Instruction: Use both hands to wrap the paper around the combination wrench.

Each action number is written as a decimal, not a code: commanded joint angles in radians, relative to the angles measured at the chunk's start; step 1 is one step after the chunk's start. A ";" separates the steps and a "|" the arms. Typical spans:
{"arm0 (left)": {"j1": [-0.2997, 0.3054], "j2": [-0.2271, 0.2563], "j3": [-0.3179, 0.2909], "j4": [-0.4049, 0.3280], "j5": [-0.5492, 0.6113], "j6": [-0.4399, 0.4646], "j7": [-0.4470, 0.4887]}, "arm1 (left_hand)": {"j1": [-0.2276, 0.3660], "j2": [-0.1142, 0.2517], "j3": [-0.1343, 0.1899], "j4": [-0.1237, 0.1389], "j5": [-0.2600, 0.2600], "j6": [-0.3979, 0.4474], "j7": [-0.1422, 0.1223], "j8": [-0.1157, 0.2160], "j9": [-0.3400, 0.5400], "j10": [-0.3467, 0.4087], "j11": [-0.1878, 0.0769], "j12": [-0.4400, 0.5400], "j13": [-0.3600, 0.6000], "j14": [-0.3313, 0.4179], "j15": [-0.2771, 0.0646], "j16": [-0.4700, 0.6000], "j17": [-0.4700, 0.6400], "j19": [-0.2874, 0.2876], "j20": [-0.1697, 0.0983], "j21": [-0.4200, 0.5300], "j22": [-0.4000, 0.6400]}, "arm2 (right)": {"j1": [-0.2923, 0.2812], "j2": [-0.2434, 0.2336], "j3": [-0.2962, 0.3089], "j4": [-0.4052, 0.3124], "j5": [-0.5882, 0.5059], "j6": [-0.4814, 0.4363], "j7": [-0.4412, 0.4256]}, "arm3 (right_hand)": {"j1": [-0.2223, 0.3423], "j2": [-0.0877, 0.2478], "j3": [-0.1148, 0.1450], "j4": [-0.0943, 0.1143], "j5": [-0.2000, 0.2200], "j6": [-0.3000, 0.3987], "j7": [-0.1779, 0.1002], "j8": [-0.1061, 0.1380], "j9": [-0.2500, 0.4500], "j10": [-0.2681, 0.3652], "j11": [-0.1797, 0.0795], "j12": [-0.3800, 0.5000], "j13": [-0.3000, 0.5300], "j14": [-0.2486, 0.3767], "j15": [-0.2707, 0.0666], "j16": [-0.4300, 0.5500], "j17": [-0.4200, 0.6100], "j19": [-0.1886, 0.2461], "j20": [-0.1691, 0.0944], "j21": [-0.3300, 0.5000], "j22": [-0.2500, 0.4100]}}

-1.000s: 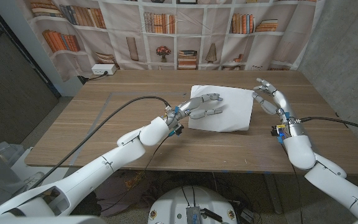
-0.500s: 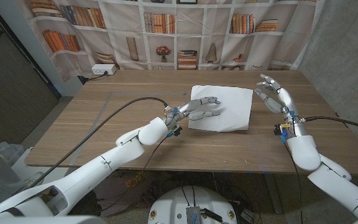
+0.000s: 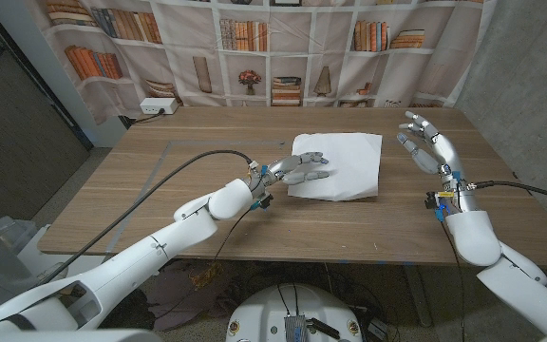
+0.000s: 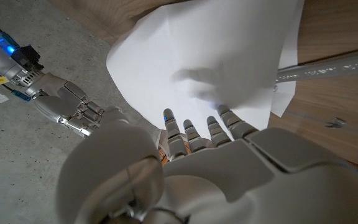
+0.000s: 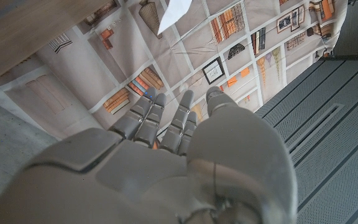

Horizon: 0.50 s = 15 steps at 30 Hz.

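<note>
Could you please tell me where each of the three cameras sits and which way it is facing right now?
Head view: fixed on the robot's head, looking down at the table, both arms, and the paper.
Left wrist view: on the left wrist, along the left robot hand whose fingers hover over the paper; the right robot hand shows too.
Right wrist view: on the right wrist, past the right robot hand toward the bookshelf backdrop.
Shared: paper in all views.

the back of the right hand [image 5: 166, 168] is seen large in the right wrist view, its fingers [image 5: 143, 118] held close together and slightly curled, with nothing seen in them. beyond the fingertips a printed bookshelf backdrop [image 5: 185, 37] is shown, with books, vases and a framed picture. a corner of white paper [image 5: 174, 12] is seen against it. a strip of the wooden table [image 5: 23, 28] and a grey ribbed ceiling [image 5: 334, 118] are also shown.
</note>
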 commanded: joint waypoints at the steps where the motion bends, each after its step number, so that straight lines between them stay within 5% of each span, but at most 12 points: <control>1: -0.014 0.002 0.012 0.026 -0.037 0.050 -0.022 | -0.012 0.003 -0.005 0.005 0.003 -0.010 -0.001 -0.007 0.003 -0.012 -0.003 -0.002 0.001 -0.008 -0.076 -0.001 -0.001 0.007 0.018 -0.004 0.004 | -0.030 0.027 0.038 -0.009 0.016 0.018 0.049 | -0.013 -0.001 0.001 0.007 0.003 -0.001 -0.001 0.006 0.003 0.003 0.004 -0.002 -0.002 -0.007 -0.132 -0.002 0.001 -0.004 -0.041 -0.003 0.003; 9: -0.007 0.007 0.014 0.015 -0.053 0.086 -0.017 | -0.021 0.005 -0.010 0.010 0.002 -0.022 0.002 -0.015 0.003 -0.020 -0.002 -0.004 -0.003 -0.034 -0.067 -0.009 -0.002 -0.010 0.028 -0.011 0.005 | -0.048 0.026 0.055 -0.014 0.035 0.013 0.089 | -0.019 0.000 0.002 0.010 0.004 -0.003 -0.002 0.006 0.002 0.005 0.006 -0.007 -0.009 -0.006 -0.129 -0.002 -0.001 -0.004 -0.040 -0.003 0.003; 12: -0.007 0.007 0.016 0.013 -0.059 0.092 -0.015 | -0.023 0.006 -0.012 0.012 0.002 -0.029 0.001 -0.019 0.003 -0.024 0.000 -0.005 -0.004 -0.038 -0.064 -0.009 -0.002 -0.013 0.029 -0.013 0.005 | -0.056 0.021 0.061 -0.016 0.046 0.011 0.110 | -0.028 0.002 0.014 0.006 0.006 0.029 0.007 0.022 0.001 0.127 -0.003 0.017 -0.036 0.076 -0.152 0.027 -0.008 0.026 -0.034 0.009 0.004; 15: -0.008 0.007 0.019 0.013 -0.061 0.096 -0.013 | -0.025 0.006 -0.013 0.013 0.002 -0.030 0.001 -0.020 0.003 -0.025 0.000 -0.005 -0.005 -0.039 -0.064 -0.009 -0.002 -0.015 0.029 -0.013 0.005 | -0.069 0.018 0.066 -0.028 0.049 -0.011 0.124 | -0.035 0.002 0.020 0.007 0.006 0.070 0.005 0.037 0.000 0.171 -0.004 0.023 -0.049 0.094 -0.161 0.028 -0.013 0.045 -0.032 0.017 0.006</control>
